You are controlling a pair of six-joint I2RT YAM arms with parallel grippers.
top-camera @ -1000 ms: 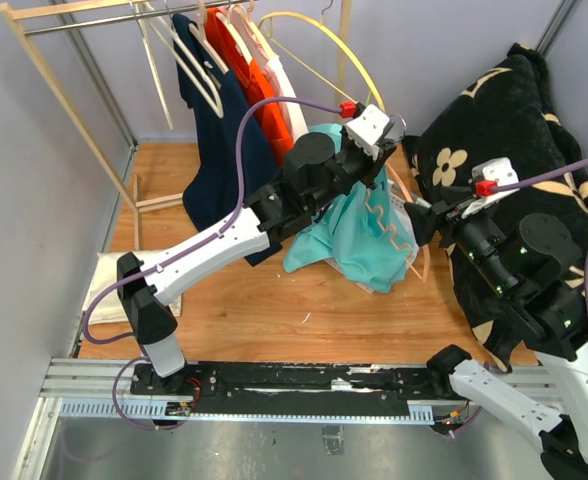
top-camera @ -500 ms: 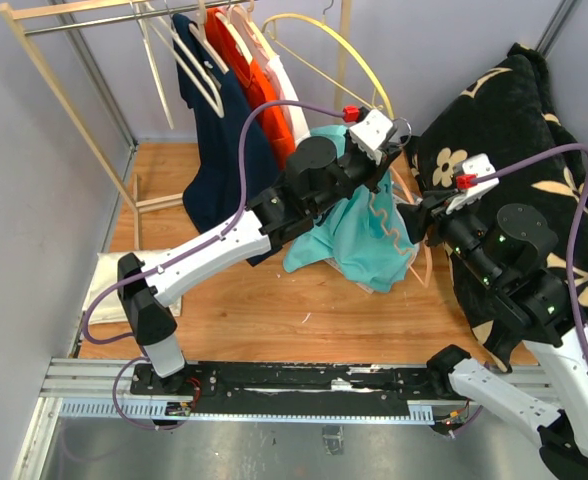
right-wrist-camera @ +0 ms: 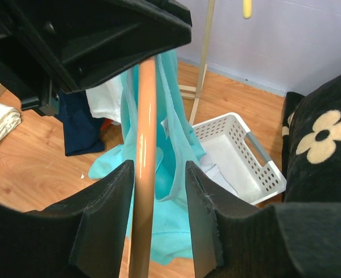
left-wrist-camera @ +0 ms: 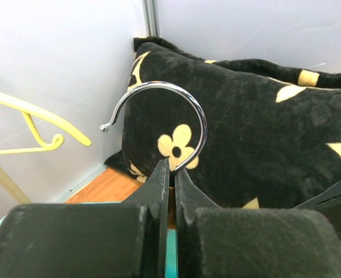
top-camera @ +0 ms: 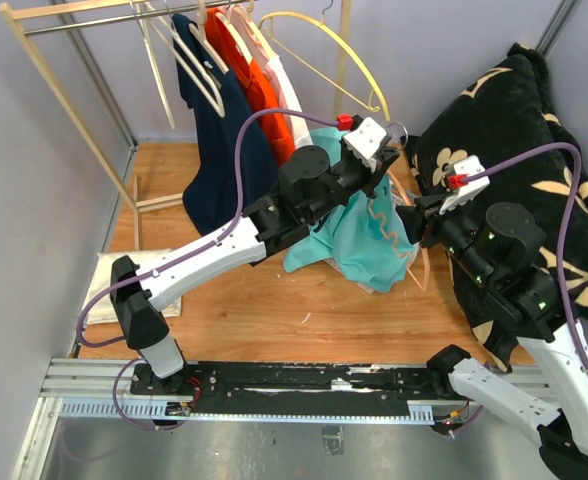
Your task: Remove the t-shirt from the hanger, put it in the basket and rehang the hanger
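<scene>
1. Left claw (left-wrist-camera: 171, 174): closed. Its two black fingers (left-wrist-camera: 153, 197) are pressed together on the foot of the chrome hook (left-wrist-camera: 159, 83) of the hanger, with no visible gap apart from the wire itself. The hook stands upright above the fingertips, directly in front of the black flowered cushion (left-wrist-camera: 263, 116), with its open end pointing sideways, toward the yellow hanger.

2. Right claw (right-wrist-camera: 159, 165): partly open. It straddles the peach-coloured hanger bar (right-wrist-camera: 144, 127), which runs down between the jaws. The bar lies close against one finger. Whether that finger touches the bar cannot be told. A clear gap separates the bar from the other finger, so the claw has not clamped the bar.

3. T-shirt (top-camera: 359, 240): teal, on the hanger. It hangs in loose folds just beside the cushion, on the cushion's side facing the clothes rack (top-camera: 74, 20). In the right wrist view, the fabric (right-wrist-camera: 173, 104) drapes behind the bar and shows through the gap between the jaws.

4. White basket (right-wrist-camera: 240, 150): on the wooden floor, between the t-shirt and the cushion.
</scene>
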